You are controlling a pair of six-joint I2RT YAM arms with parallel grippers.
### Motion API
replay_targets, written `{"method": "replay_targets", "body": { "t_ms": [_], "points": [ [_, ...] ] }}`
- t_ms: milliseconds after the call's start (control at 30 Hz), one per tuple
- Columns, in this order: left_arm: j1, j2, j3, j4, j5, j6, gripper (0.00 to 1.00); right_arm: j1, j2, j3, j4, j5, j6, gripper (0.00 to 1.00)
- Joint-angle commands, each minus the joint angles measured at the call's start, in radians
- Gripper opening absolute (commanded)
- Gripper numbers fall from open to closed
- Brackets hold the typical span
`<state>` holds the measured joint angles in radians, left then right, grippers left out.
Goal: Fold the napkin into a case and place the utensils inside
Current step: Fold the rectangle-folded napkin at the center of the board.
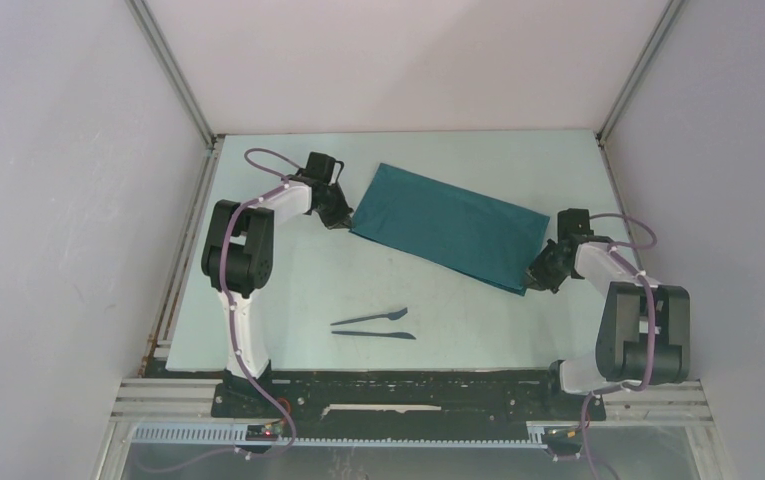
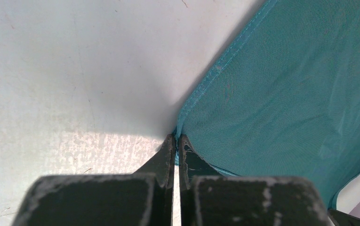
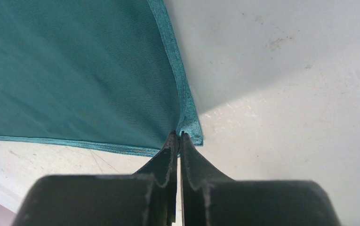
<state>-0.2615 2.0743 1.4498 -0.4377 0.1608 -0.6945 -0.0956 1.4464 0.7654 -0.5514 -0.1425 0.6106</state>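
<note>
The dark teal napkin (image 1: 446, 226) lies as a folded rectangle, slanting from back left to front right across the middle of the table. My left gripper (image 1: 341, 217) is shut on its left near corner; the left wrist view shows the hem (image 2: 201, 89) pinched between the tips (image 2: 177, 138). My right gripper (image 1: 535, 273) is shut on its right near corner, with the cloth corner (image 3: 190, 123) caught at the tips (image 3: 178, 134). The two dark utensils, the fork-like one (image 1: 370, 317) and the knife (image 1: 374, 334), lie side by side in front of the napkin, apart from both grippers.
The pale table (image 1: 288, 290) is enclosed by white walls on the left, back and right. A metal rail (image 1: 408, 385) runs along the near edge by the arm bases.
</note>
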Motion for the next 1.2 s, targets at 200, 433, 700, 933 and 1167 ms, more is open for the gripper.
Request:
{"method": "replay_targets", "body": {
  "t_ms": [200,433,700,933,1167],
  "points": [
    [0.002,-0.021,0.038,-0.02,0.03,0.03,0.08,0.023,-0.077,0.024,-0.08,0.055,-0.029,0.38],
    [0.0,-0.114,0.03,-0.054,0.059,0.027,0.38,0.024,-0.177,0.052,-0.092,-0.011,-0.091,0.52],
    [-0.022,-0.188,0.017,-0.047,0.034,0.053,0.59,-0.025,-0.018,0.08,0.033,-0.276,-0.132,0.63],
    [-0.034,-0.043,0.051,0.043,0.129,-0.02,0.59,-0.06,0.064,0.054,0.1,-0.275,-0.121,0.65],
    [-0.031,-0.045,0.038,0.05,0.109,-0.013,0.63,-0.093,0.077,-0.011,0.116,-0.189,-0.098,0.66]
  ]
}}
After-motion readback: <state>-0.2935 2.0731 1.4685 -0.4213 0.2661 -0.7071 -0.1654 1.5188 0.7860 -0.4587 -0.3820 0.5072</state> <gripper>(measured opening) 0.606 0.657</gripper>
